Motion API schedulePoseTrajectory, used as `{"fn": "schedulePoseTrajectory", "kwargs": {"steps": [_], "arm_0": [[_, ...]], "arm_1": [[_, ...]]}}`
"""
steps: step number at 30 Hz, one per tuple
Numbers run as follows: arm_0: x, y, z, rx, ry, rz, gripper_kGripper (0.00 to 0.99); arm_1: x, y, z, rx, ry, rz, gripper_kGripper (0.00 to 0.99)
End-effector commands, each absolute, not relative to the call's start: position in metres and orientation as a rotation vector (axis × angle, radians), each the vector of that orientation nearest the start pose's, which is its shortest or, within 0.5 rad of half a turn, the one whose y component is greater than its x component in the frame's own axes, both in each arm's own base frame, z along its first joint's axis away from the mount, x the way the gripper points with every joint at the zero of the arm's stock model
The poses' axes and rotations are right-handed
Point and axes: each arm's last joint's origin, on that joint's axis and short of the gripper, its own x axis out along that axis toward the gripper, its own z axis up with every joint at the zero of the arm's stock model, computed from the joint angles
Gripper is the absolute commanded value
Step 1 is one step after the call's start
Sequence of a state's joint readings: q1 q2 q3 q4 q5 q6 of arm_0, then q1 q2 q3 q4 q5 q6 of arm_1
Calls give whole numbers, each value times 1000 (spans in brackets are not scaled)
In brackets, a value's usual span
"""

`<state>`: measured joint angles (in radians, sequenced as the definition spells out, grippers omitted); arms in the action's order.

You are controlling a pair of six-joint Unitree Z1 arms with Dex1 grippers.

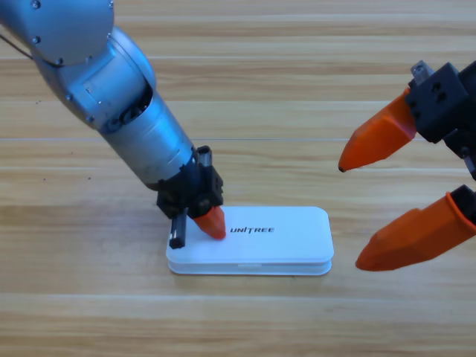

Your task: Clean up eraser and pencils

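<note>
On closed white case (282,239), L claw (211,223) presses lid; jaw gap unclear; R claw (355,216) open.

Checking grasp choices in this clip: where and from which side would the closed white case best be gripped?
Across its short width near the bare right end of the white case, from above. It lies flat and closed, and the left tool covers its left end. The right tool waits open nearby.

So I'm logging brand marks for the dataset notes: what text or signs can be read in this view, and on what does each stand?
"UNITREE": dark letters on the lid of the closed white case, just right of the left gripper, which rests on the lid's left end.
No other text, number or sign can be read.
</note>
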<state>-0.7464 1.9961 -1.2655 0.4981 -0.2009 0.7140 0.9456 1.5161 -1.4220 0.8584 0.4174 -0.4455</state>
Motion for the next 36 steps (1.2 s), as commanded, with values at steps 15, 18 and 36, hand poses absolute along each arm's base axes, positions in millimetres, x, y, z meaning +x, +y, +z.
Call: {"fn": "schedulePoseTrajectory", "kwargs": {"steps": [15, 18, 36], "arm_0": [[259, -270, 170, 941, 960, -1291, 0], [260, -271, 187, 939, 950, -1280, 0], [130, -236, 423, 847, 573, -1485, 990]], "arm_1": [[147, 227, 389, -594, 713, 1447, 943], [147, 227, 389, -594, 713, 1447, 943], [148, 229, 387, -594, 720, 1447, 943]]}}
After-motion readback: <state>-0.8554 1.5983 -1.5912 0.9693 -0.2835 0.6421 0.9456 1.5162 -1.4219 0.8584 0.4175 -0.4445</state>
